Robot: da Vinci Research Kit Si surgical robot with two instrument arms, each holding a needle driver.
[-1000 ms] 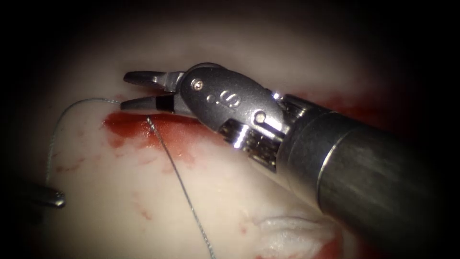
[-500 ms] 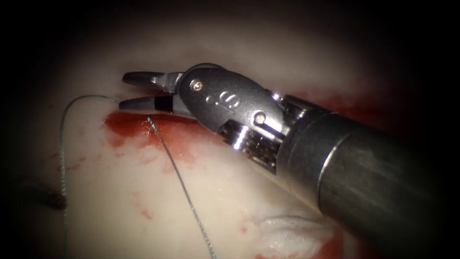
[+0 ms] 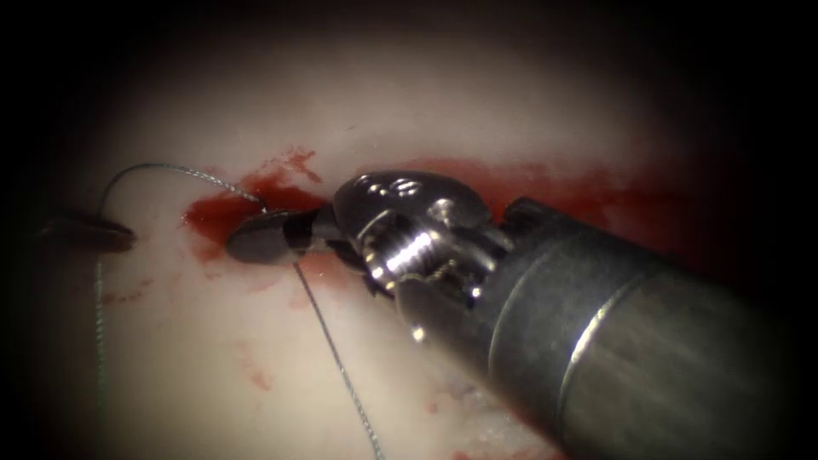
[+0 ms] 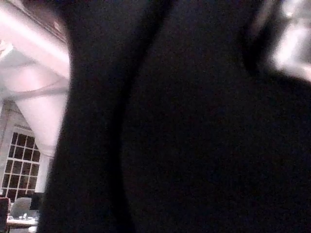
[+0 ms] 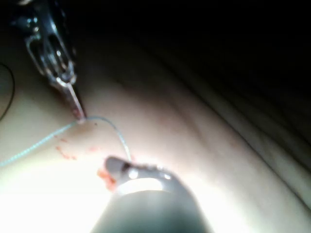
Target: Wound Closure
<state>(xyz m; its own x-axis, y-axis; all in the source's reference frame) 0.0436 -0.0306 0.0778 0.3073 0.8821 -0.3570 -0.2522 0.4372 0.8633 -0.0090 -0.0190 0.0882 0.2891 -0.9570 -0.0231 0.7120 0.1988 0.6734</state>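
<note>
The right tool comes in from the right, its tip lying flat across the thread at the left end of the red cut in the tissue. From there the thread arcs left to the left tool at the picture's left edge, then drops down. Another run leaves under the right tool's tip towards the lower edge. In the right wrist view the left tool has its thin jaws over a bend of the thread. That thread curves to the right tool's tip.
Red fluid pools at the left end of the cut and smears the pale tissue below it. The right tool's thick shaft covers the lower right of the tissue.
The right tool has rolled over and dropped from above the cut onto the thread at the red pool. The left tool has moved up, the thread's left loop staying about where it was.
</note>
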